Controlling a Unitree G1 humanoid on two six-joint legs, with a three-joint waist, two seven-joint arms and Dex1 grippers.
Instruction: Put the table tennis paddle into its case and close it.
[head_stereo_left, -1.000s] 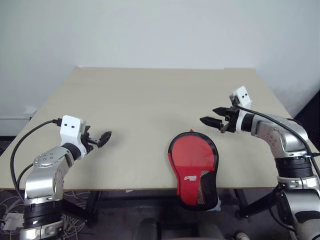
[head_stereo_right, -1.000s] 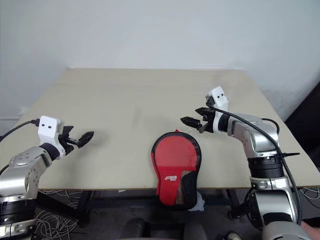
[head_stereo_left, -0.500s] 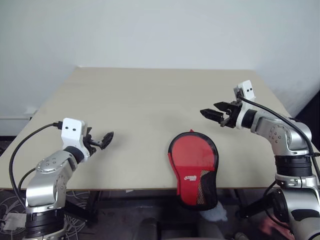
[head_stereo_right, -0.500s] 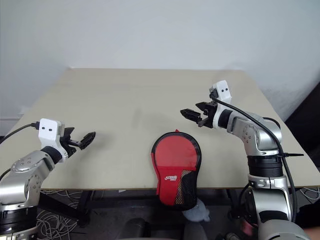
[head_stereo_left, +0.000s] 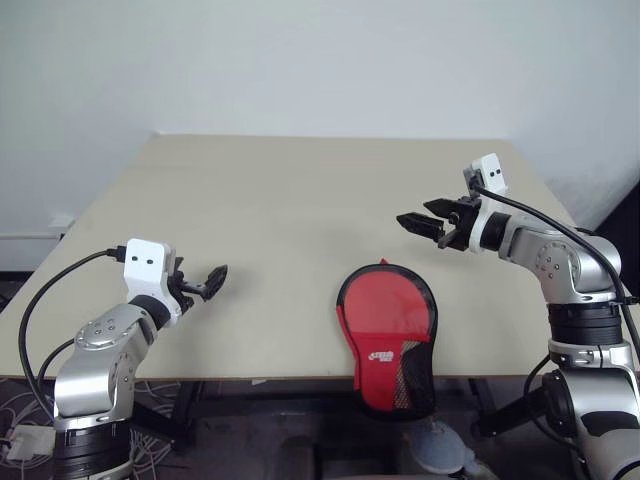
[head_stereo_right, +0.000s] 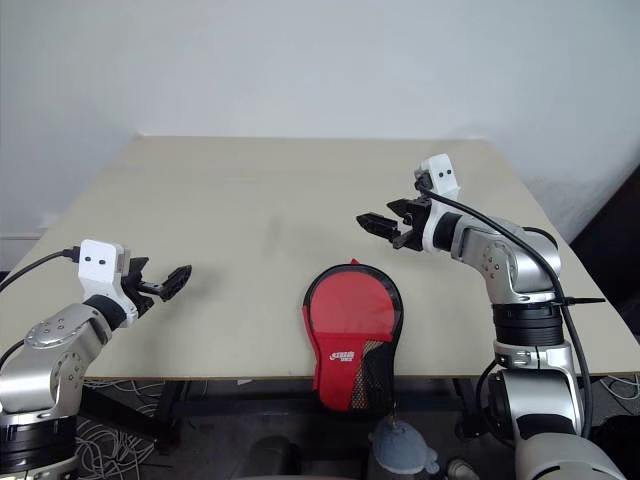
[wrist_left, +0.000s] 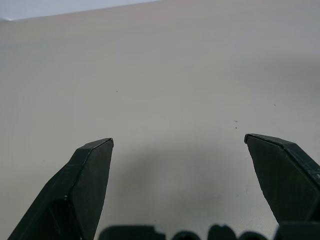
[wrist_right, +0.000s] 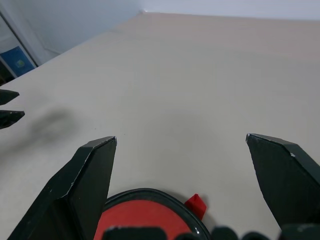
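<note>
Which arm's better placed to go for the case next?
Right, probably. The right gripper hangs open just beyond the case; the left gripper, also open, sits far across the table.

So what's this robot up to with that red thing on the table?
Right now it holds nothing. The red, black-trimmed case lies flat at the near edge of the beige table, its narrow end hanging over the edge. The right end effector hovers open above the table just beyond the case, and the left end effector hangs open, far off to the left. Whether a paddle is inside, I can't tell.
</note>
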